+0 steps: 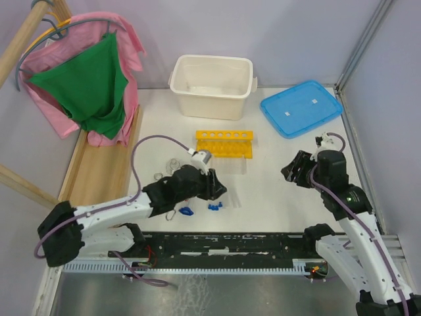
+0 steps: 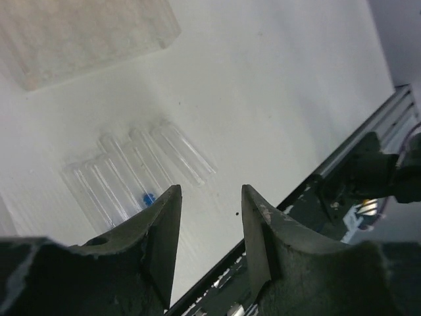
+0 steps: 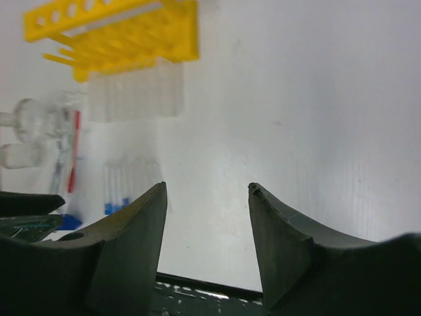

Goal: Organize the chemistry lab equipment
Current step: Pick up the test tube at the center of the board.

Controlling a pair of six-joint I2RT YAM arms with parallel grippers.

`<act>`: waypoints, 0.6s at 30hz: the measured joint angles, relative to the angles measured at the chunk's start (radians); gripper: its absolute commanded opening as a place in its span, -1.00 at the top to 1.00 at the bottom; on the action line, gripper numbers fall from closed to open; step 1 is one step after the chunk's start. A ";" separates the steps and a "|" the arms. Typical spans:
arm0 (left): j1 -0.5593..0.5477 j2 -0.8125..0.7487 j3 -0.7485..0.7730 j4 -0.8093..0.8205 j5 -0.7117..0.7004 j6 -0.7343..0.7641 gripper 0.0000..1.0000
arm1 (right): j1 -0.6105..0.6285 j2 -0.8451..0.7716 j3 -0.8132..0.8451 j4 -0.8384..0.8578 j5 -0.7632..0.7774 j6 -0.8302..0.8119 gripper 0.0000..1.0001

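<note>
Tubes [image 1: 214,207], clear with blue caps, lie side by side in a small cluster on the bench [image 1: 276,197], near its front edge.

Left pincer [image 1: 220,191] hovers just over them. Its wrist view shows the fingers apart with nothing between them. The cluster sits ahead and left of the gap, not centred in it.

Flasks [image 3: 29,118] and red rod [image 3: 74,150] lie a little further back on the left side, close together.

Right pincer [image 3: 207,191] hangs over bare bench on the right, well apart from every item. Fingers are apart and empty.

Clear plastic block [image 3: 135,95] rests just in front of the yellow rack [image 1: 224,143] at mid-bench. Rack holes look empty from above. Cannot tell whether it stands upright or lies on its side.

White tub [image 1: 212,85] and blue lid [image 1: 300,107] sit at the far edge.

Judgement:
- Sorting is barely begun, and the step in hand is the approach to a first tube.
- Next move calls for shifting the left pincer sideways until one outer tube sits in the gap.
- The fingers should then be turned across that tube's width, lowered, and closed gently.
- The tubes touch each other and are round, so a neighbour may roll if nudged.
</note>
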 measured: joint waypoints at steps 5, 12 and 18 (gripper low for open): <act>-0.146 0.244 0.100 -0.050 -0.180 0.002 0.11 | 0.002 0.089 -0.040 -0.094 0.111 -0.014 -0.14; -0.190 0.435 0.261 -0.122 -0.298 0.001 0.16 | 0.006 0.156 -0.053 -0.103 0.191 -0.023 -0.13; -0.193 0.520 0.384 -0.178 -0.364 0.001 0.24 | 0.006 0.145 -0.069 -0.097 0.212 -0.026 -0.13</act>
